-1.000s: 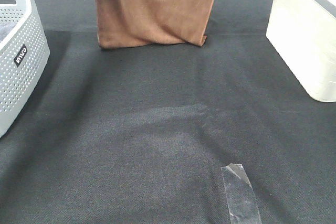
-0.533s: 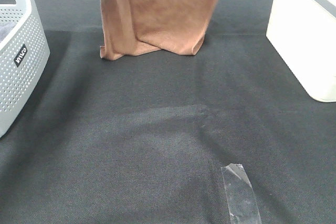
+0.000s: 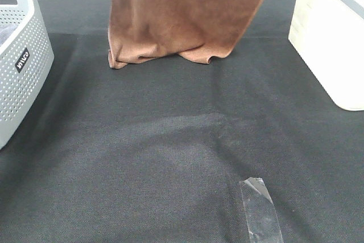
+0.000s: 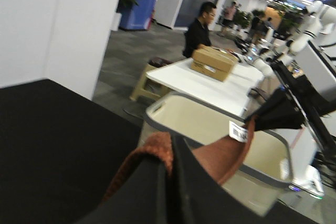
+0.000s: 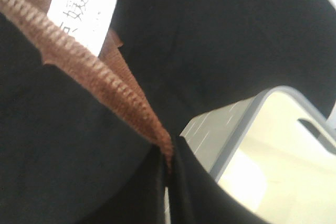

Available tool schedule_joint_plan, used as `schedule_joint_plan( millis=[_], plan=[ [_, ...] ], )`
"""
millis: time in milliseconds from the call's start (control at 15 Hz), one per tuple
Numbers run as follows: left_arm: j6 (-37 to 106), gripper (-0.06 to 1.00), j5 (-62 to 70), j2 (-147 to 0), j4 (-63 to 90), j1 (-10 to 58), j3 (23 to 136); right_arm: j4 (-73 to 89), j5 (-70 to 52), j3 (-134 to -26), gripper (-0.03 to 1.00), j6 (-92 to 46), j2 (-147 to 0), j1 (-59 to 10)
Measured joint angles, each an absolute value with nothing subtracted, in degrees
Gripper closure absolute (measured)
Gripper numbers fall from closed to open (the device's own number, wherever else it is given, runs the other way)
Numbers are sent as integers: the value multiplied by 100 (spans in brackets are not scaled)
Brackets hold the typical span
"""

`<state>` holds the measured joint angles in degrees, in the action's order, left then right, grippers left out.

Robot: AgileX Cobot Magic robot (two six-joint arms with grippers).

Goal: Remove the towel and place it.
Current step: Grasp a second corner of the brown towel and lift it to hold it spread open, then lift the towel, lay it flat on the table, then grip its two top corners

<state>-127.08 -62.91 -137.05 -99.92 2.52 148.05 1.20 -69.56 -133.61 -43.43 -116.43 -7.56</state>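
Observation:
The rust-brown towel [image 3: 182, 15] hangs down from beyond the top edge of the exterior high view. Its lower folds rest on the black table cloth [image 3: 170, 140] at the far middle. Neither gripper shows in that view. In the left wrist view my left gripper [image 4: 169, 174] is shut on a bunched edge of the towel [image 4: 157, 150], and the far corner with a white tag [image 4: 237, 130] is stretched away from it. In the right wrist view my right gripper [image 5: 169, 170] is shut on the towel's stitched edge [image 5: 94, 72], close to the white tag [image 5: 81, 14].
A grey perforated basket [image 3: 23, 66] stands at the left edge of the table. A white bin [image 3: 330, 44] stands at the far right, also seen as the bin [image 4: 210, 124] and the bin [image 5: 273, 145]. A strip of clear tape [image 3: 260, 209] lies near the front.
The hanging towel has spread wider to the right. Its bottom edge has come slightly nearer and now bunches into two folds on the cloth.

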Motion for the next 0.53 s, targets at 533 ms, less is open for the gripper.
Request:
schedule_joint_plan(
  millis=[533],
  plan=[
    [-13785, 94, -7202, -13081, -10027, 0, 13722, 458, -6881, -10267, 97, -4578, -9356, -791]
  ],
)
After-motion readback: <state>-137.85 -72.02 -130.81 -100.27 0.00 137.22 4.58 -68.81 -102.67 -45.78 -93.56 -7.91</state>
